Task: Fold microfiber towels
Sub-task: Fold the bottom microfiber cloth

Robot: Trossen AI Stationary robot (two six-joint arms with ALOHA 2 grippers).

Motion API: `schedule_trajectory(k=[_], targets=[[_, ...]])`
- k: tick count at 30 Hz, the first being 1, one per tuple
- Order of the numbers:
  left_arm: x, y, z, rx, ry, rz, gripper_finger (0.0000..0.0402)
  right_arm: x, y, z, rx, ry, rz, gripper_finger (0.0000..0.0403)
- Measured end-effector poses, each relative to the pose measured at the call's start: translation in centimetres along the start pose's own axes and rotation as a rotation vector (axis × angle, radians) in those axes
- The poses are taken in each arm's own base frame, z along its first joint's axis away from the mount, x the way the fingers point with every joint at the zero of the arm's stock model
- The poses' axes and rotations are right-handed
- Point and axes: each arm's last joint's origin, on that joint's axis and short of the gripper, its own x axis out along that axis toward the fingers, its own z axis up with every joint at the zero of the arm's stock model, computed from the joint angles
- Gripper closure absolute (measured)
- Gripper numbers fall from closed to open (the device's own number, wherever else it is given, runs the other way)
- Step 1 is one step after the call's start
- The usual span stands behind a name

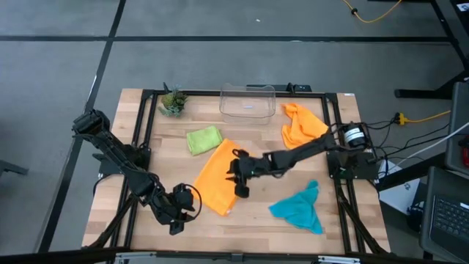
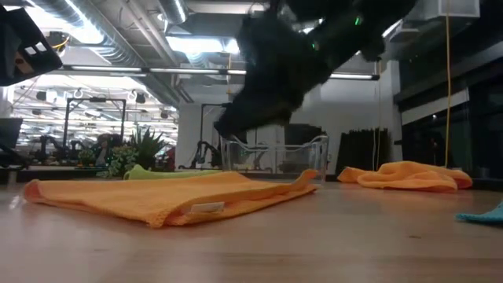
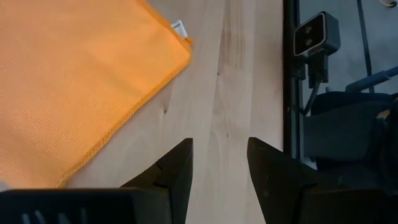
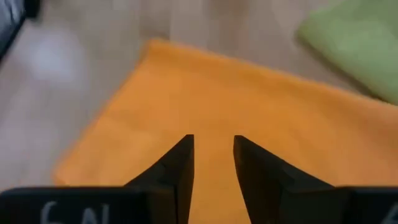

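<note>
- Four microfiber towels lie on the wooden table (image 1: 146,158): two orange, one lime green, one teal.
- The orange towel being worked (image 1: 217,178) sits flat at table centre, folded into a long strip running from about one o'clock to seven.
- The lime green towel (image 1: 204,139) lies just beside it at eleven o'clock, already a neat small square.
- The second orange towel (image 1: 301,125) is bunched at two o'clock; the teal towel (image 1: 299,208) is crumpled at five o'clock.
- One clear plastic bin (image 1: 248,101) and one small potted plant (image 1: 173,102) stand along the far edge.
- The right gripper (image 1: 238,174) hovers over the centre strip's right edge, fingers parted a little, holding nothing.
- The left gripper (image 1: 178,212) waits off the strip's near end at seven o'clock, fingers apart over bare wood, empty.
- These cloths look light, limp and grippy, so I'd expect them to sag and drag; pinching a hemmed corner, such as the one with the white tag (image 3: 180,27), seems best.
</note>
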Motion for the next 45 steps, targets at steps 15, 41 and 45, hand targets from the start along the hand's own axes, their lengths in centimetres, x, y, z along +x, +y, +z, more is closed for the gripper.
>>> schedule_trajectory(k=[15, 41, 45], targets=[[0.0, 0.0, 0.1, -0.004, -0.027, 0.01, 0.0257, 8.2, 7.1, -0.8, 0.141, -0.184, -0.251, 0.0287], [0.0, 0.0, 0.2, -0.006, -0.032, 0.005, 0.0257, 1.2, 12.8, -1.8, -0.17, 0.662, 0.208, 0.0287], [0.0, -0.1, 0.2, -0.007, -0.022, -0.004, 0.0257, -3.5, 13.5, 0.7, -0.214, 0.572, 0.058, 0.0287]])
